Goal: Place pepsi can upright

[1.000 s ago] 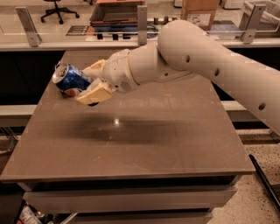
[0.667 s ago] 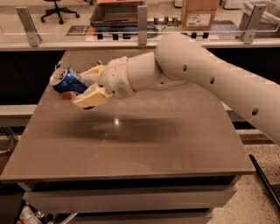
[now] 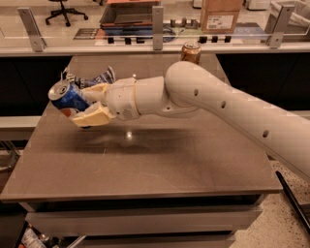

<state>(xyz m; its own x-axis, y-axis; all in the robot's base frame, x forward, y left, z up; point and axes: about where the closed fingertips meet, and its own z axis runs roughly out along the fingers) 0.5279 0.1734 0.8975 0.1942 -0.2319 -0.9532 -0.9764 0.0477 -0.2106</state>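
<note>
The pepsi can [image 3: 68,97] is blue with a silver end and is held tilted on its side, its top pointing up and to the left. My gripper [image 3: 91,103] is shut on the pepsi can, with one cream finger above it and one below. The can is held above the left part of the brown table [image 3: 145,160], clear of the surface. My white arm reaches in from the right.
A dark blue and white snack bag [image 3: 92,78] lies on the table just behind the gripper. A gold-tan can [image 3: 191,52] stands upright at the table's far edge. A glass-railed counter with a cardboard box [image 3: 220,14] runs behind.
The arm has carried the can a little to the left and lower, still gripped and tilted; the gold-tan can behind the arm has come into sight.
</note>
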